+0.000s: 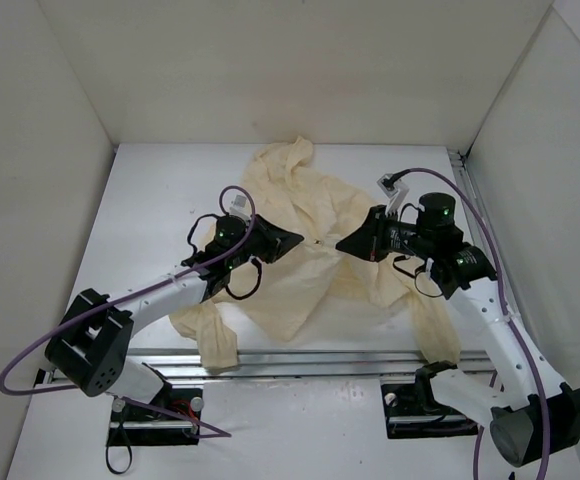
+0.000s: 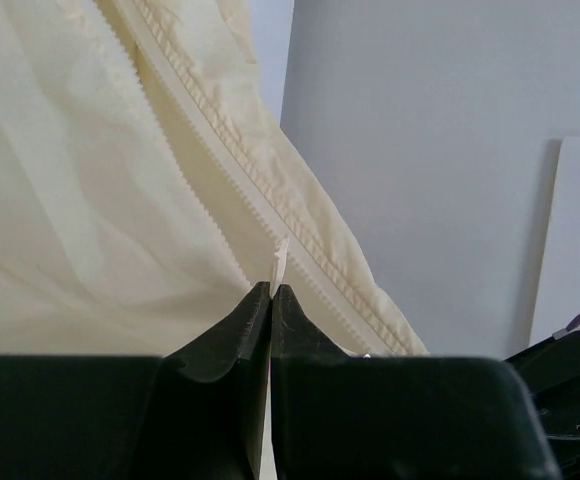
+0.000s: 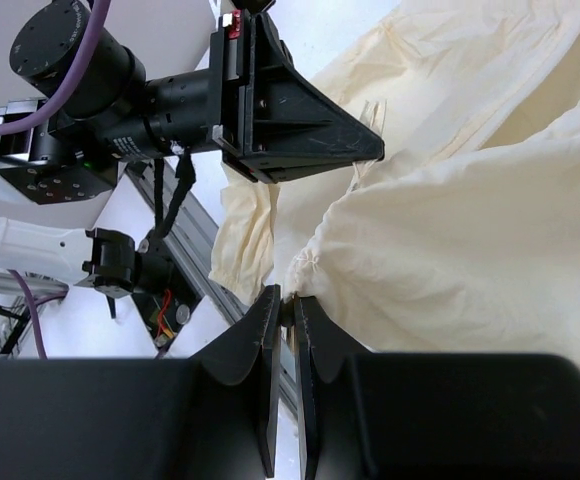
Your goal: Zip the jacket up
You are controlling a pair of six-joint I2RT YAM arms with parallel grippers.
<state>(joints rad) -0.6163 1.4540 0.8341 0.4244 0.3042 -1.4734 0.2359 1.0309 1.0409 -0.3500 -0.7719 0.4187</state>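
Seemingly starting the zip: the jacket (image 1: 305, 275) lies mid-table. The left gripper (image 2: 272, 290) pinches the pale zipper tab (image 2: 280, 258) and the right gripper (image 3: 288, 297) clamps jacket fabric. Next, likely draw the tab toward twelve o'clock.

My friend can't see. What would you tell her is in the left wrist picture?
The left gripper, two black fingers pinched shut, holds a small pale tab beside the zipper teeth of a cream jacket. The teeth run diagonally up and left across the fabric; a pale surface lies behind.
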